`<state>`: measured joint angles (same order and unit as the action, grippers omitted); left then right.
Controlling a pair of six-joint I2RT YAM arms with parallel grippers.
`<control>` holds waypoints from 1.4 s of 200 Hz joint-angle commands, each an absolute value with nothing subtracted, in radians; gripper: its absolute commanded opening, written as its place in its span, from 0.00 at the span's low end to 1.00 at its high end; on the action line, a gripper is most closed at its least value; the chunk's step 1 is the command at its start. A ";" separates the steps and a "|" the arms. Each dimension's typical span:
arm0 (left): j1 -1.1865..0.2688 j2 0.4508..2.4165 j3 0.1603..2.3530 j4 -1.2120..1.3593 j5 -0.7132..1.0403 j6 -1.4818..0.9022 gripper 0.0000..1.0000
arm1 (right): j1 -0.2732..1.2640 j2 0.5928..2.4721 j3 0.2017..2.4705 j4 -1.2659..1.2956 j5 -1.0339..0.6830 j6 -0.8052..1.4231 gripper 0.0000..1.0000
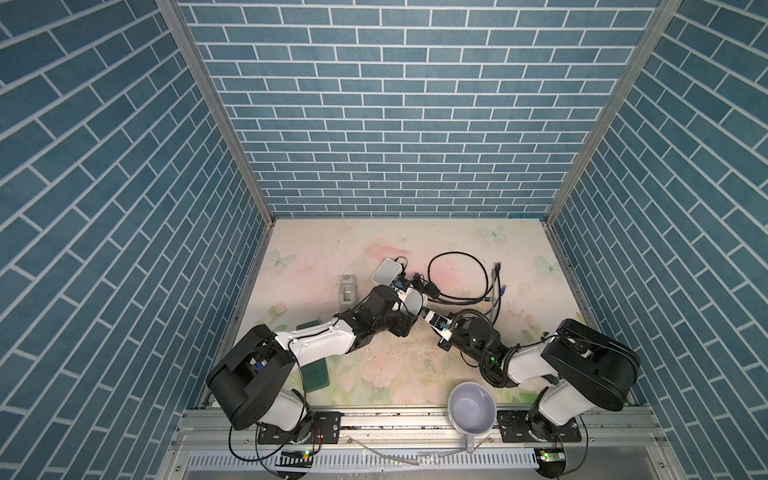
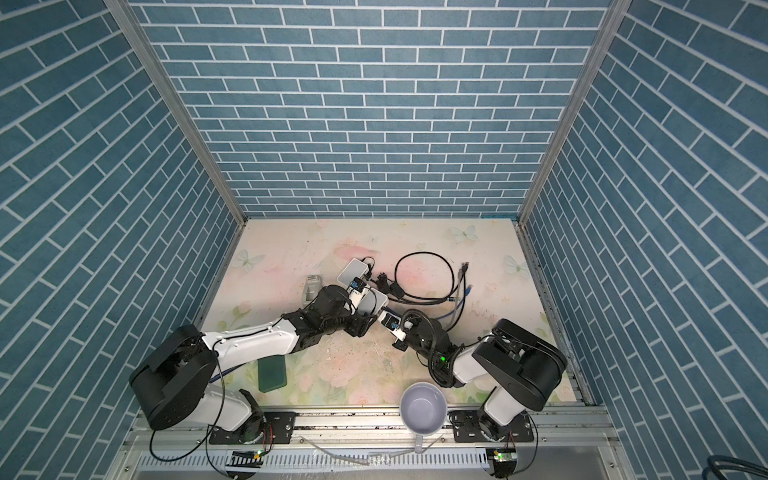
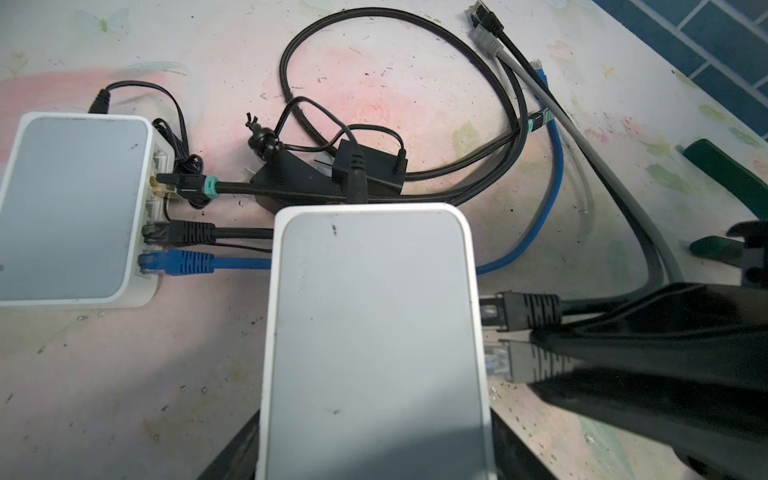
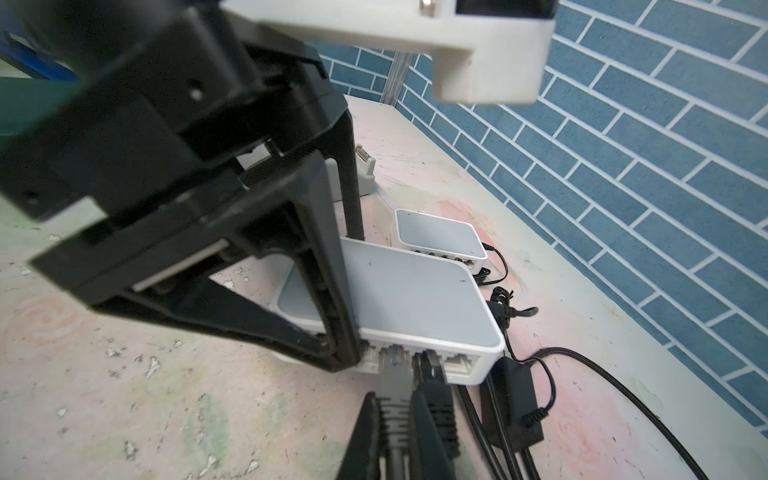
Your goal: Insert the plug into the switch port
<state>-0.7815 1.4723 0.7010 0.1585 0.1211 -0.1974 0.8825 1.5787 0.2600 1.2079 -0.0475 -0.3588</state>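
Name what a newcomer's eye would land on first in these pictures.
Mid-table, the left pincer clamps a white switch while the right pincer holds a grey plug at its port row, beside a black plug. A second switch, cabled, lies behind it; a lilac mug sits at the front edge.

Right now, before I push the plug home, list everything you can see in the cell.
white-and-grey network switch: one, nearer the arms
second white-and-grey switch: one, farther back on the floral tabletop, cables plugged in
grey network plug: one, at the near switch's port row
black network plug: one, in the port beside it
network cables: at least four, black, grey, blue, right of the switches
black power adapters: seemingly two, by the cable loop
grey boxy device: one, left of the switches
dark green flat block: one, under the left arm
lavender mug: one, front edge
left gripper: black, fingers clamped on the near switch
right gripper: black, fingers shut on the grey plug
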 commanded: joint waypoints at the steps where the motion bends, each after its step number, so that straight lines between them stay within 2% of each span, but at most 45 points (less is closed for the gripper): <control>1: -0.951 1.456 0.812 0.286 0.560 -0.118 0.38 | 0.896 1.614 0.354 1.252 -0.068 -0.334 0.00; 61: -0.985 1.494 0.834 0.239 0.503 -0.094 0.38 | 0.897 1.640 0.396 1.275 -0.026 -0.298 0.00; 105: -0.958 1.473 0.785 0.179 0.195 -0.099 0.39 | 0.897 1.658 0.378 1.274 -0.017 -0.290 0.00; 136: -0.907 1.476 0.747 0.161 0.046 -0.116 0.39 | 0.897 1.660 0.348 1.269 0.027 -0.291 0.00; 201: -0.832 1.558 0.703 0.182 -0.078 -0.161 0.40 | 0.897 1.664 0.327 1.219 0.095 -0.220 0.29; 243: -0.793 1.617 0.682 0.212 -0.132 -0.187 0.41 | 0.897 1.579 0.320 1.093 0.143 -0.161 0.41; 268: -0.773 1.645 0.672 0.222 -0.135 -0.190 0.52 | 0.894 1.465 0.335 0.917 0.190 -0.106 0.48; 280: -0.770 1.651 0.674 0.214 -0.137 -0.187 0.64 | 0.893 1.401 0.358 0.785 0.219 -0.094 0.51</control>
<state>-0.7815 1.6344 0.6796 0.2008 -0.1139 -0.1802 0.8967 1.5105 0.2897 1.0065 0.1394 -0.1761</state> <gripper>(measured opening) 0.732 0.486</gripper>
